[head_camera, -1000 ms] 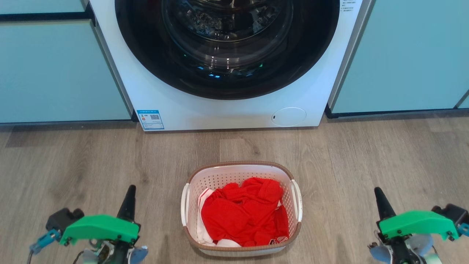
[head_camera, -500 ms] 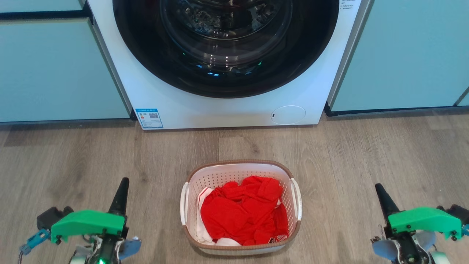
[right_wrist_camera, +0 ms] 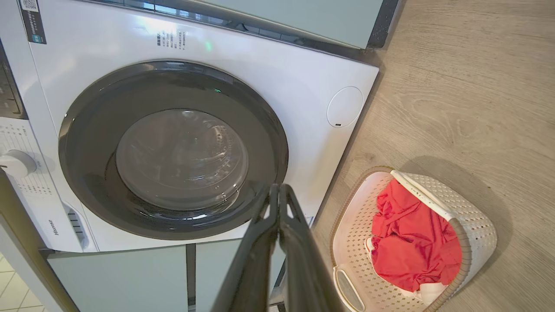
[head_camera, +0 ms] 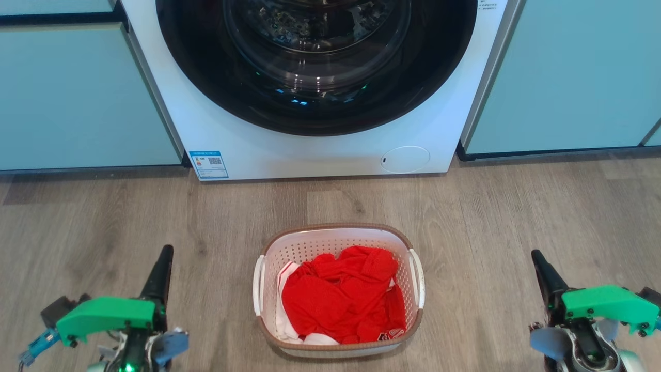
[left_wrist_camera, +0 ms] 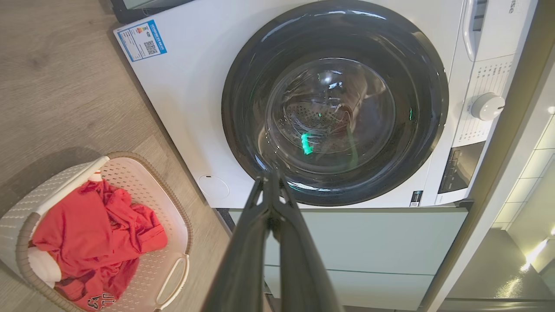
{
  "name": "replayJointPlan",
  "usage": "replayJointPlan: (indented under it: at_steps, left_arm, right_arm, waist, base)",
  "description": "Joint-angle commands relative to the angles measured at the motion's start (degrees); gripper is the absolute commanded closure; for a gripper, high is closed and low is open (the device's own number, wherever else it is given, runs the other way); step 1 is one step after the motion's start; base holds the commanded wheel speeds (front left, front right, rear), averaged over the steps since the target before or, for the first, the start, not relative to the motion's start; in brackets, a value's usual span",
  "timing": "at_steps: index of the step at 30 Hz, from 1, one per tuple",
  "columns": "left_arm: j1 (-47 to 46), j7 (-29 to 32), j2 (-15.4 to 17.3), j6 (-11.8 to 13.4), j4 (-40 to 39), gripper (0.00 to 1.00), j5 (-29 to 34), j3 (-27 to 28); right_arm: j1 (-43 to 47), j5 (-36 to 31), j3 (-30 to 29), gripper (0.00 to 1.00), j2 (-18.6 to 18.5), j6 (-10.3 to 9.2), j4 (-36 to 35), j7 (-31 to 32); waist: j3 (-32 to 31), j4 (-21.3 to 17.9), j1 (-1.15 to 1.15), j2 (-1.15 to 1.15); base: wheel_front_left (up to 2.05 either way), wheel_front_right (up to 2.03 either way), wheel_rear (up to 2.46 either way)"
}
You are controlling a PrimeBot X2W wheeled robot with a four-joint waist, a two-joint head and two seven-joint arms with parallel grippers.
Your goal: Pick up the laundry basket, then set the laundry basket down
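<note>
- White plastic laundry basket (head_camera: 330, 245) with the brown rim sits flat on the wood floor (head_camera: 490, 217). It's square in front of the washing machine (head_camera: 310, 155) but clear of it, with red clothes (head_camera: 341, 299) heaped inside.
- Your left tool (head_camera: 164, 258) and right tool (head_camera: 539, 258) are both pinched fully closed with nothing in them. They're out wide on either side of the basket, well apart from it, fingers pointing toward the machine.
- Honestly this fits two stages: a basket waiting to be lifted, or one already lifted and put back down. I can't tell which, so I won't call the next move.
- Good for both: keep the tools clear of the rim and moving as a mirrored pair, so nothing nudges the basket sideways.
- Handling-wise, the obvious grab spots are the white side handles (head_camera: 256, 287) (head_camera: 419, 279). My guess is it's light, but the load is loose, so both sides want to stay level.
- The wrist views put the basket off to one side, so trust the head view for centring.
</note>
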Motion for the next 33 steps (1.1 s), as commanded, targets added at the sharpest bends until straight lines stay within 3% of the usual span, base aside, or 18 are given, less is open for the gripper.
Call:
replayJointPlan:
  at_steps: [1,16,33]
  left_arm:
    - [-3.7,0.5,0.7,-0.6,-2.0,1.0,-1.4,2.6]
    - [-4.5,3.0,0.6,-2.1,-2.3,1.0,-10.4,5.5]
    - [-4.5,3.2,0.4,-2.1,-2.3,1.0,-10.1,5.8]
  right_arm:
    - [-3.1,1.5,0.5,1.0,-1.1,0.13,-2.2,0.6]
    - [-3.9,10.6,-1.0,1.0,-1.1,0.14,-2.5,3.0]
    - [-3.9,10.4,-1.2,1.0,-0.9,0.14,-2.5,3.2]
  waist:
    - [0.0,0.0,0.0,0.0]
    - [0.4,-0.2,0.0,0.0]
    - [0.4,-0.2,0.0,0.0]
  base:
    - [0.0,0.0,0.0]
    - [0.0,0.0,0.0]
    - [0.0,0.0,0.0]
